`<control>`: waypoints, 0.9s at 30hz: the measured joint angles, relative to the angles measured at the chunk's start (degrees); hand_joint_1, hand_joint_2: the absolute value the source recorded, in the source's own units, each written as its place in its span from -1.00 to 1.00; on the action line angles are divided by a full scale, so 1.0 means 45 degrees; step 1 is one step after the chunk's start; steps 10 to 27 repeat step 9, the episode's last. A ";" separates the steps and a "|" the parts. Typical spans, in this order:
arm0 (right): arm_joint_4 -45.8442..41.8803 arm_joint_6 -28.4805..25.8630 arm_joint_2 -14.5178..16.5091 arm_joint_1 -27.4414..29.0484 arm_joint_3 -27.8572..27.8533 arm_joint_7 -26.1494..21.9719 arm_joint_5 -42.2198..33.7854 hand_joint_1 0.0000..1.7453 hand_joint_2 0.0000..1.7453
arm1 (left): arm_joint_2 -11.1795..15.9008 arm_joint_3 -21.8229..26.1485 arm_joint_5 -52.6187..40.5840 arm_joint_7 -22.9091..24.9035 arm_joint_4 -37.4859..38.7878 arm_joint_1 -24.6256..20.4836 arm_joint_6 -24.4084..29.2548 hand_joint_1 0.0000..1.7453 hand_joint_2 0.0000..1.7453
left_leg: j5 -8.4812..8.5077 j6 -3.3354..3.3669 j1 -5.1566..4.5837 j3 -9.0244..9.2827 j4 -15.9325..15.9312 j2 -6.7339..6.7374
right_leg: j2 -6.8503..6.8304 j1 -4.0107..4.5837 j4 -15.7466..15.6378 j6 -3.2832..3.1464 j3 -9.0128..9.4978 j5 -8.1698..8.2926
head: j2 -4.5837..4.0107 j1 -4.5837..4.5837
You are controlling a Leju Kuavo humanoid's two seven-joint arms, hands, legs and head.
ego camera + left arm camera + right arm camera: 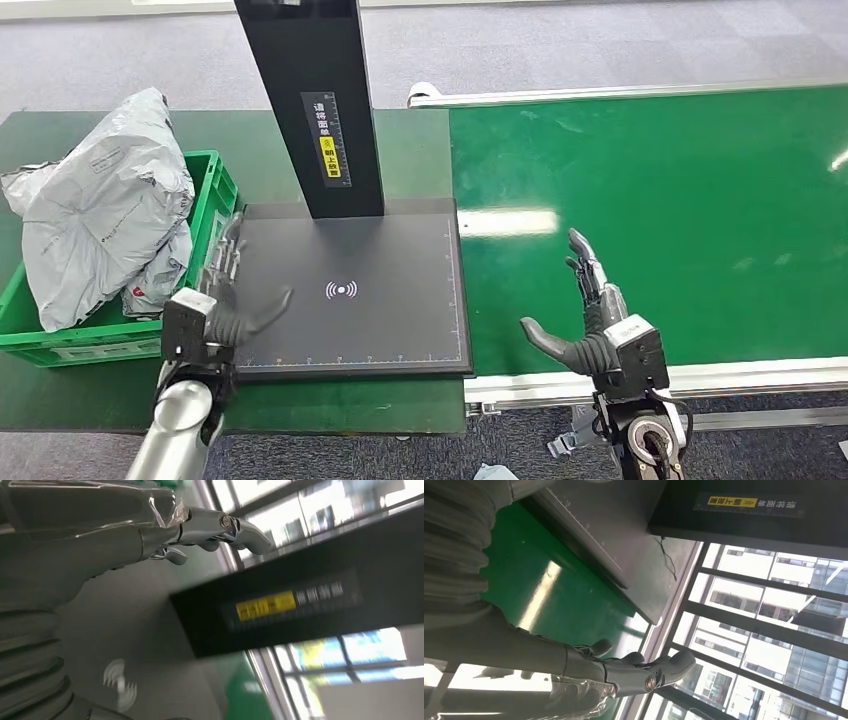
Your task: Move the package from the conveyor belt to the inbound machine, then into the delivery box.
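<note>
Several grey plastic packages (100, 215) are piled in the green delivery box (215, 195) at the left. The inbound machine is a flat black scan plate (390, 320) with a tall black post (310, 100); nothing lies on it. The green conveyor belt (660, 220) at the right carries no package. My left hand (222, 295) hovers over the plate's left edge, fingers spread and empty; its fingers (220, 525) appear before the post (300, 610). My right hand (590, 320) is over the belt's near edge, open and empty, with fingers (649, 667) apart.
The box and the machine stand on a dark green table (330, 405). A silver rail (740, 375) edges the belt at the front. Grey carpet (600, 40) lies beyond. Windows (769, 625) appear in the right wrist view.
</note>
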 joint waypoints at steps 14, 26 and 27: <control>0.0600 0.0131 0.0020 -0.0469 0.0620 -0.0147 -0.0237 -1.00 1.00 | -0.0517 -0.0732 0.1477 -0.1297 0.0272 0.0877 -0.0876 -1.00 1.00 | 0.0001 0.0000 0.0001 0.0002 0.0000 -0.0006 | -0.0001 0.0001 0.0001 0.0000 0.0002 0.0000 | 0.0002 -0.0001; 0.0600 0.0131 0.0020 -0.0469 0.0620 -0.0147 -0.0237 -1.00 1.00 | -0.0517 -0.0732 0.1477 -0.1297 0.0272 0.0877 -0.0876 -1.00 1.00 | 0.0001 0.0000 0.0001 0.0002 0.0000 -0.0006 | -0.0001 0.0001 0.0001 0.0000 0.0002 0.0000 | 0.0002 -0.0001; 0.0600 0.0131 0.0020 -0.0469 0.0620 -0.0147 -0.0237 -1.00 1.00 | -0.0517 -0.0732 0.1477 -0.1297 0.0272 0.0877 -0.0876 -1.00 1.00 | 0.0001 0.0000 0.0001 0.0002 0.0000 -0.0006 | -0.0001 0.0001 0.0001 0.0000 0.0002 0.0000 | 0.0002 -0.0001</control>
